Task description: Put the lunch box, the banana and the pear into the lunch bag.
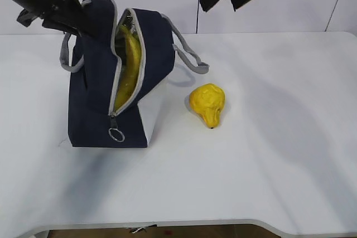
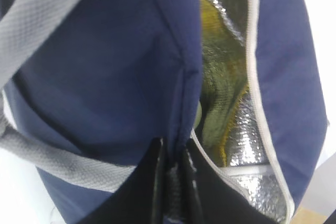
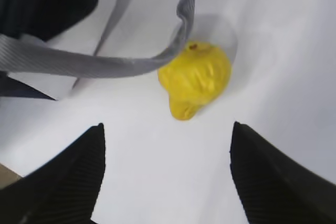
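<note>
If the left pincer (image 2: 170,182), clamped on the lunch bag (image 1: 95,82) flap, slips, the mouth closes before the wide-open, empty right pincer (image 3: 165,177) brings the pear (image 1: 207,103)

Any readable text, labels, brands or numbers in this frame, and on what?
None readable in any view.
Lunch bag: plain navy fabric, no visible print; its white side panel shows no lettering.
Pear: no sticker.
Banana: no sticker on the part showing through the open zipper.
Table: unmarked.
</note>
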`<state>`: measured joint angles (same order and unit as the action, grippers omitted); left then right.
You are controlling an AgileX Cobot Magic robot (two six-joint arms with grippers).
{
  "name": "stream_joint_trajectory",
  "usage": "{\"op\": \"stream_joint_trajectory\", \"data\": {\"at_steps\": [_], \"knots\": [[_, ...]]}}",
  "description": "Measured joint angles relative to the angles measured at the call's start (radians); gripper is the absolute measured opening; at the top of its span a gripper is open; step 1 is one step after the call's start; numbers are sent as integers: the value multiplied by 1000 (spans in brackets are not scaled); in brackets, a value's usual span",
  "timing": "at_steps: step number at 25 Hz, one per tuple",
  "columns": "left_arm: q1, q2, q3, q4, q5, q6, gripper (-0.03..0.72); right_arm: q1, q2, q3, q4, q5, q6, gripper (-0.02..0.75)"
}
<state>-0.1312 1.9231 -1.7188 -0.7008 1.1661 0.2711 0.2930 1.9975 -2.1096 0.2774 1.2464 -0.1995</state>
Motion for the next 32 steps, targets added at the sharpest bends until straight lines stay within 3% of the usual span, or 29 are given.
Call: {"op": "stream_joint_trajectory", "data": {"at_steps": [11,19,32], "knots": [[70,0,0,26,19,-8,27,0,-53,324,-11,1,41,590],[70,0,0,26,22,-8,27,7,6,330,-18,-25,45,590],[70,0,0,26,45,-8,27,25,119,331,-59,-238,4,590]]}}
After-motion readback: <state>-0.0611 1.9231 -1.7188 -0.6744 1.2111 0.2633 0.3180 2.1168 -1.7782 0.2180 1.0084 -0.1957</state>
